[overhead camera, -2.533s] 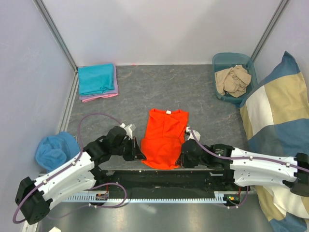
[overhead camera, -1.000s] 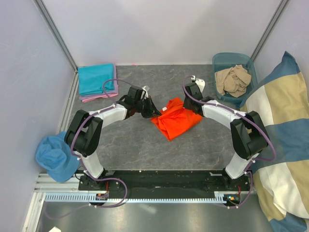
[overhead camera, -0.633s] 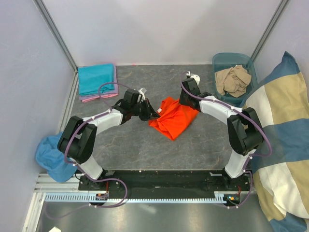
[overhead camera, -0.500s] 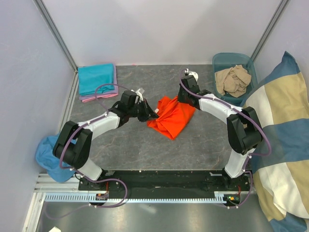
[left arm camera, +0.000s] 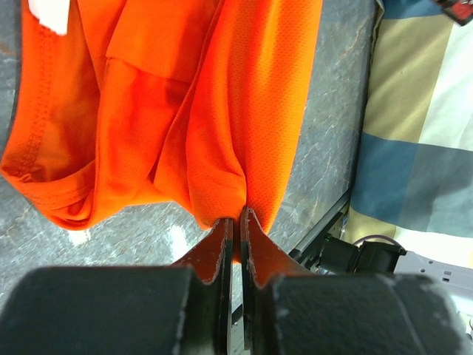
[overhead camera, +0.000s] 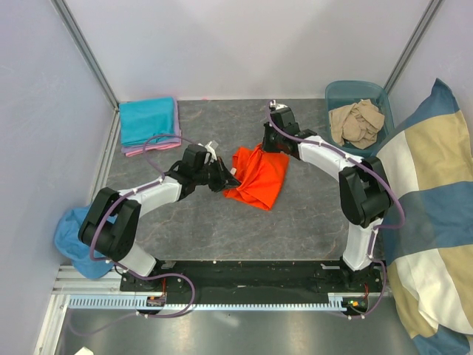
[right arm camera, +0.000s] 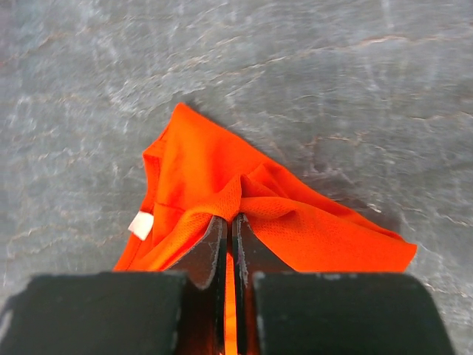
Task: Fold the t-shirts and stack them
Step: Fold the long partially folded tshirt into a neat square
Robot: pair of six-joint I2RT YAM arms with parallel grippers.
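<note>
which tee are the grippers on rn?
The orange t-shirt mid-table: left gripper and right gripper are shut on it. The teal t-shirt lies folded on the pink-lilac t-shirt far left; the beige t-shirt is in the bin.

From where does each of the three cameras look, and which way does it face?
Top external: above and behind the arm bases, facing down at the table; both arms show, the left arm and right arm meeting at the orange t-shirt.
Left wrist: on the left arm, facing along its shut jaws at pinched orange cloth, the cushion beyond.
Right wrist: on the right arm, facing down past its shut jaws at the t-shirt.
Shared: all three show the orange t-shirt.
</note>
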